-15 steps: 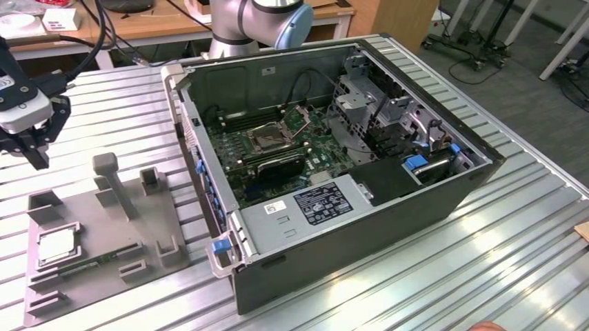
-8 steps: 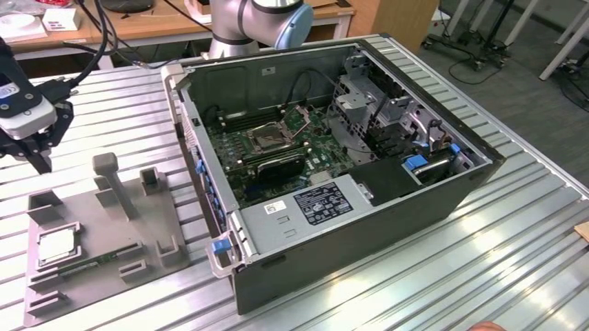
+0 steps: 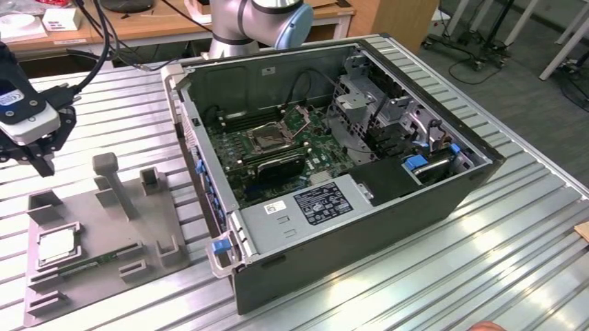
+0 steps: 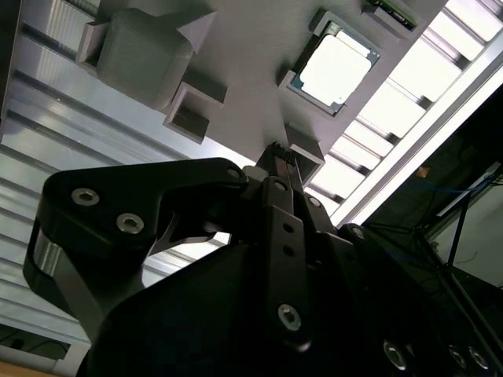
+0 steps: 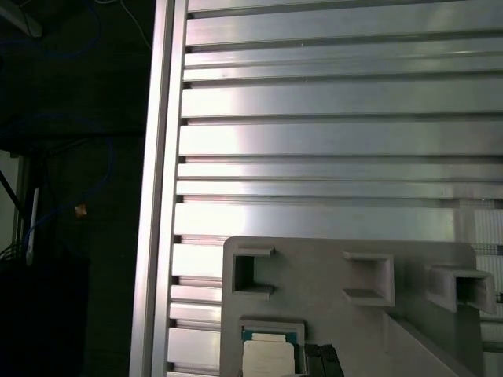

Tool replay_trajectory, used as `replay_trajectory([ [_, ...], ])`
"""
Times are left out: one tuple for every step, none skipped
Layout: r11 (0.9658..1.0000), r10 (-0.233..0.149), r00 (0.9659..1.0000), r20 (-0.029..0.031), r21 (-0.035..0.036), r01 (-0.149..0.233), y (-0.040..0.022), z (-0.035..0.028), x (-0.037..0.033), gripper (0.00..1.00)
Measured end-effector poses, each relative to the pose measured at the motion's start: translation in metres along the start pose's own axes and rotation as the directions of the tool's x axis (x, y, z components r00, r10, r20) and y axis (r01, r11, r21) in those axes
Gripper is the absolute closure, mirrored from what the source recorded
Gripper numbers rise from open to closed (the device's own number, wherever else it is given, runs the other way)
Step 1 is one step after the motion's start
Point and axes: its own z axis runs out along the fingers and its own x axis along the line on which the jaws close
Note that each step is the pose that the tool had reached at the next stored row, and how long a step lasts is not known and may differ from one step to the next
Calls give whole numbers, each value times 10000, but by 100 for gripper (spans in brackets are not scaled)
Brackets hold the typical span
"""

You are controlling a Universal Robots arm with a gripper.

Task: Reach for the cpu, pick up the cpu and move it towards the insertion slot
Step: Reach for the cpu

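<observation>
We find the gripper [image 3: 43, 165] at the far left of the exterior view, hanging above the upper end of the grey tray [image 3: 138, 231]. Its two fingers meet at the tips and have nothing between them; in the second wrist view the tips [image 4: 280, 153] point down at the tray, just short of the chip.

The chip [image 3: 55, 246] lies flat in a square pocket at the lower left of the exterior view, metal face up. Both wrist views show it there as well [image 4: 335, 69] [image 5: 271, 357], untouched. We judge that the raised walls of the pocket hold the chip square and stop it sliding, so that its edges present themselves at a known place. A green memory stick [image 3: 95, 263] lies in a narrow pocket just beside it.

The socket [image 3: 273, 136] sits on the green board inside the computer case [image 3: 368, 227], in the middle of the exterior view and well apart from the tray. The case lies on its side on the slatted metal table [image 3: 478, 276] with the open side up. We judge that this turns the socket upward and permits a straight approach from above.

The work stands at the reach: the chip is not yet grasped
</observation>
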Motion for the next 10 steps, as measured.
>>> replay_trajectory([
  [10000, 0, 10000, -1, 1, 0, 0, 0, 0, 90],
  [10000, 0, 10000, 2, -1, 0, 0, 4, 0, 90],
  [10000, 0, 10000, 2, -1, 0, 0, 5, 0, 90],
  [10000, 0, 10000, 2, -1, 0, 0, 5, 0, 90],
  [10000, 0, 10000, 4, -2, 0, 0, 6, 1, 90],
  [10000, 0, 10000, 5, -3, 0, 0, 7, 4, 90],
  [10000, 1, 10000, 5, -2, -1, 0, 8, 9, 90],
  [10000, 0, 10000, 3, -2, 0, 0, 7, 14, 90],
  [10000, 1, 10000, 3, -2, -1, 0, 7, 20, 90],
  [10000, 0, 10000, 3, -1, 0, 0, 9, 26, 90],
])
